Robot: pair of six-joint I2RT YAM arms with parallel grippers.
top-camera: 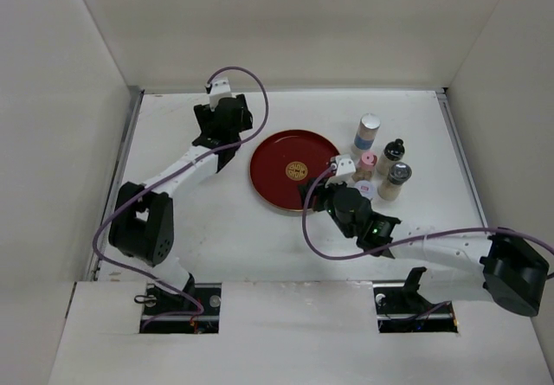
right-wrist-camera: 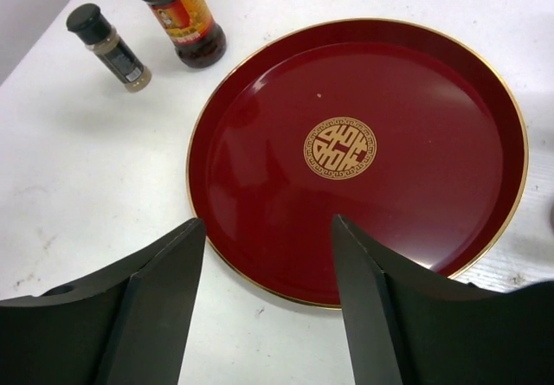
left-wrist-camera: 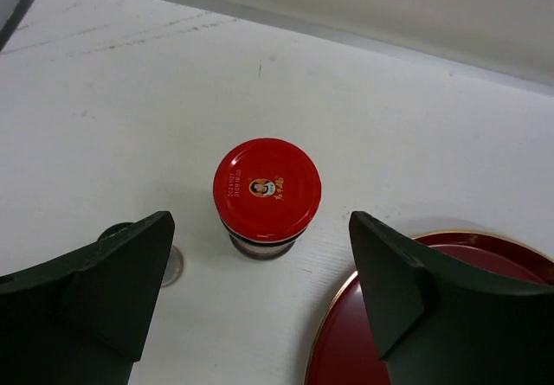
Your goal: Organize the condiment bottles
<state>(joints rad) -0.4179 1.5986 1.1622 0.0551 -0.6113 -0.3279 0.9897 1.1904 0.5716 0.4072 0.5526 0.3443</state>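
Note:
A red-capped jar stands on the table just ahead of my open left gripper, centred between the fingers without touching them. It also shows in the right wrist view, beside a black-capped shaker. In the top view my left gripper covers both. Right of the tray stand a tall white bottle with a blue band, a black-capped one, a pink-capped one and a silver-grey-capped one. My right gripper is open and empty over the tray's near rim, and also shows in the top view.
The round dark-red tray with a gold centre emblem lies mid-table with nothing on it; its rim is right beside my left gripper's right finger. The back wall and the left wall are close behind the left gripper.

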